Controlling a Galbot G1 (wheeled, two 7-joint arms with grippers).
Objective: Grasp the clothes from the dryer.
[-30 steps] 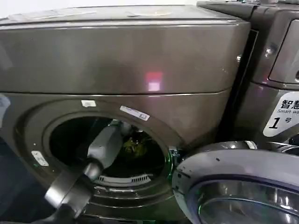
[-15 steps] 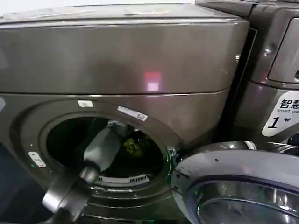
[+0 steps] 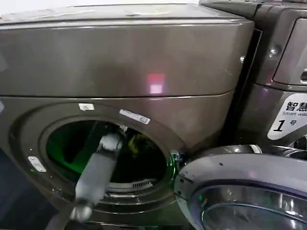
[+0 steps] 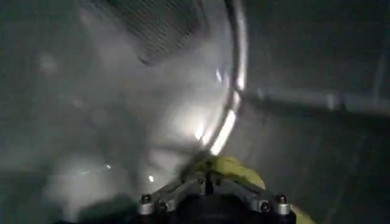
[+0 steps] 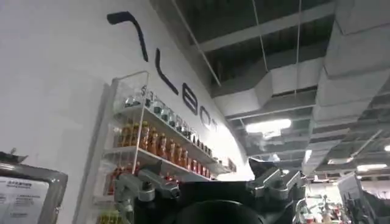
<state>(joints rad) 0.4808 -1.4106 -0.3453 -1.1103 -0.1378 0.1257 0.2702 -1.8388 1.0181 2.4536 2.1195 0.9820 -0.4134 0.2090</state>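
The dryer [image 3: 120, 62] stands with its round porthole open, its door [image 3: 244, 191] swung out to the right. A pink-red light [image 3: 156, 82] glows on its front panel, and a green glow colours the left of the drum. The left arm [image 3: 96, 175] reaches up from below through the opening, its left claw [image 4: 207, 182] deep inside the drum. In the left wrist view the clothes [image 4: 234, 170] sit right at the claw's fingertips, a yellow-green fold bunched against the metal; whether the fingers are clenched on it I cannot tell. From the head view the yellow-green fabric [image 3: 135, 143] shows just beyond the arm's end, near the middle of the drum. The right claw [image 5: 207, 189] points up toward a wall shelf of bottles [image 5: 155, 146] and the ceiling, spread and grasping nothing.
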